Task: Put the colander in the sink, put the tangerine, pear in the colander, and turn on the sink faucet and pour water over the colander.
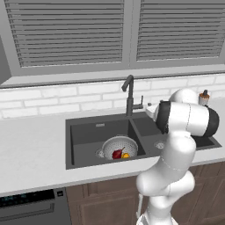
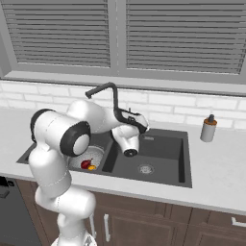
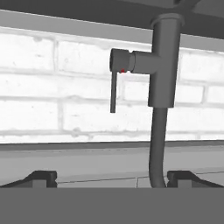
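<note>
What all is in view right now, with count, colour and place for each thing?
sink: one, charcoal double basin, set in the counter.
colander: one, silvery, in the left basin.
pear: one, dark red, inside the colander.
tangerine: one, orange, inside the colander beside the pear.
sink faucet: one, dark grey, behind the sink.
soap dispenser: one, white, counter right of the sink.
gripper: one, dark tips apart, facing the faucet.

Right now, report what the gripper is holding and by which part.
Nothing is held. The gripper is open, its fingertips wide apart, facing the sink faucet and its lever without touching them.
</note>
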You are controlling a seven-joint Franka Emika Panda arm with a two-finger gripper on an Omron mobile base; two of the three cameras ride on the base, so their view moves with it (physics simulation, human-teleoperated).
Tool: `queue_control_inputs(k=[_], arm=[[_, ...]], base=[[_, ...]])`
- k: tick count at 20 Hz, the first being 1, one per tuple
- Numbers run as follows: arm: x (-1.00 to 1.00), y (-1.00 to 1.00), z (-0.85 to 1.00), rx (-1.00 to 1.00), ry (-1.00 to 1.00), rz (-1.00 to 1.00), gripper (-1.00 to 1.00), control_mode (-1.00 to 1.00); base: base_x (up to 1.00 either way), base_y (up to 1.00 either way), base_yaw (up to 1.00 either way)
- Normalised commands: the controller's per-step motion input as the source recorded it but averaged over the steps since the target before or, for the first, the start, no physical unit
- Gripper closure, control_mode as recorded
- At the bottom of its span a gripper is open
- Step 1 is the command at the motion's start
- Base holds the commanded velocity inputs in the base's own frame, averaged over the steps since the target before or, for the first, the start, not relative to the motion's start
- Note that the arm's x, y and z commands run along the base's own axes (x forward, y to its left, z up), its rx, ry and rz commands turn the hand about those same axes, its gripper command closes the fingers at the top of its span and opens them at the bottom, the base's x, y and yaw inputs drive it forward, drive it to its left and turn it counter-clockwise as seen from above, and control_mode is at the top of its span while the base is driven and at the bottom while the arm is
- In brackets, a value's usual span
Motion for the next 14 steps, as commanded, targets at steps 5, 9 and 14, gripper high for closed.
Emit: queue_control_inputs(k=[5,9,14], arm=[[0.04,0.14,0.0,0.0,0.12,-0.01,-1.0,-1.0],[0.09,0.05,0.0,0.0,0.08,0.0,-1.0,-1.0],[0.25,0.02,-0.01,0.0,0.0,0.0,-1.0,-1.0]], base=[[0.0,0.0,0.0],[0.0,0.0,0.0],[0.0,0.0,0.0]])
